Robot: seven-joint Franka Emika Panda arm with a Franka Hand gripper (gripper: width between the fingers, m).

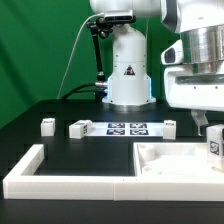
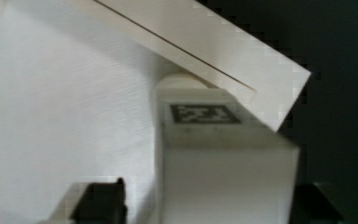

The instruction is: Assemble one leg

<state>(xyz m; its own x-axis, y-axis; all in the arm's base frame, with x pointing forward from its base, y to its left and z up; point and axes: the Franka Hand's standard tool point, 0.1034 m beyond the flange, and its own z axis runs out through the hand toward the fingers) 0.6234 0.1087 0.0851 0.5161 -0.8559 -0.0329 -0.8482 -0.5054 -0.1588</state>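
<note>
My gripper (image 1: pixel 209 128) is at the exterior view's right, over the far right corner of the large white square tray-like part (image 1: pixel 165 165). One leg (image 1: pixel 213 143), a short white block with a square tag, stands upright at that corner between my jaws. In the wrist view the leg (image 2: pixel 220 150) runs between my two dark fingers (image 2: pixel 101 200). One finger lies against its edge and the other stands a small gap away, so my gripper (image 2: pixel 208 205) is open around it. Three more legs (image 1: pixel 46 125) (image 1: pixel 78 127) (image 1: pixel 170 125) lie in the back row.
The marker board (image 1: pixel 126 127) lies in the middle at the back. The long white L-shaped border wall (image 1: pixel 45 172) runs along the front and left. The robot base (image 1: pixel 128 75) stands behind the marker board.
</note>
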